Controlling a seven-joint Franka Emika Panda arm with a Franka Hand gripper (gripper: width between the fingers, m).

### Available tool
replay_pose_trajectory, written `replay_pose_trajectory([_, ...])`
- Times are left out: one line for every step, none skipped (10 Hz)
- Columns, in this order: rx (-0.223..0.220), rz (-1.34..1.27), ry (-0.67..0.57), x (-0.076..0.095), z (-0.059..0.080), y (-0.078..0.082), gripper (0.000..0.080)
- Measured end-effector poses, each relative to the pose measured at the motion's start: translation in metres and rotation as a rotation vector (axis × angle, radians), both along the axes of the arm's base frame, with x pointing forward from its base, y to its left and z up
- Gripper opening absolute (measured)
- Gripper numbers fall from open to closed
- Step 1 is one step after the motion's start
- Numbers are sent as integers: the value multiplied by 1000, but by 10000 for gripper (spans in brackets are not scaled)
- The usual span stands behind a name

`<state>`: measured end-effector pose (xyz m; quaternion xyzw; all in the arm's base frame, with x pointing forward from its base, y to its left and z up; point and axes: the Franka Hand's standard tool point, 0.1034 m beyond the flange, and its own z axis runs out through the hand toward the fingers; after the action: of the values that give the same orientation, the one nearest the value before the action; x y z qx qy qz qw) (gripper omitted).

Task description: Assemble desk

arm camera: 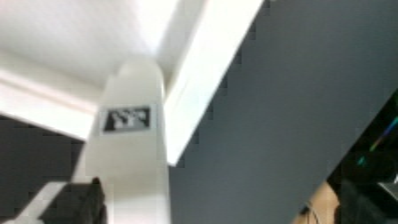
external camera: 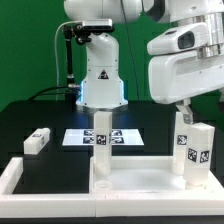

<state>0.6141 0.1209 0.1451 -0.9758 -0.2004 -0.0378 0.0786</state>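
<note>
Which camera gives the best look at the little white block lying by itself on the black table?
The exterior view. The lying leg shows whole there, alone on the black table toward the exterior view's left. The wrist view misses it, showing a different tagged leg close up.

The marker board (external camera: 125, 137) lay flat on the black table (external camera: 45, 115), near its middle; the long low white border rail (external camera: 40, 200) ran along the near edge; a green backdrop (external camera: 30, 50) stood behind.

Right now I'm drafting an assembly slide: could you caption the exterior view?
Franka arm over the tabletop panel with three upright legs; a fourth leg lies loose on the black table.
</note>
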Motion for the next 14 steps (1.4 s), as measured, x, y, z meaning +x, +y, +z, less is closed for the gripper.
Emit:
replay_pose_trajectory([-6, -26, 45, -2, 1, -4, 649])
replay_pose_trajectory([-11, -27, 76, -4, 4, -3, 649])
replay_pose_trajectory([-6, -26, 64, -1, 5, -3, 649])
replay_pose_trajectory([-7, -25, 65, -1, 5, -3, 649])
replay_pose_trajectory([-6, -25, 65, -1, 5, -3, 649])
replay_pose_trajectory([-6, -25, 65, -1, 5, -3, 649])
replay_pose_trajectory([-14, -22, 69, -1, 5, -6, 649])
replay_pose_trajectory([-33, -19, 80, 0, 4, -17, 649])
replay_pose_trajectory([-40, -24, 79, 6, 5, -27, 649])
replay_pose_trajectory([-46, -26, 71, 10, 2, -25, 649])
replay_pose_trajectory([-43, -26, 74, 10, -5, -22, 649])
replay_pose_trajectory([-38, -33, 76, 13, -8, -24, 649])
replay_pose_trajectory([-35, -35, 73, 17, -12, -25, 649])
replay_pose_trajectory([-32, -36, 72, 19, -16, -26, 649])
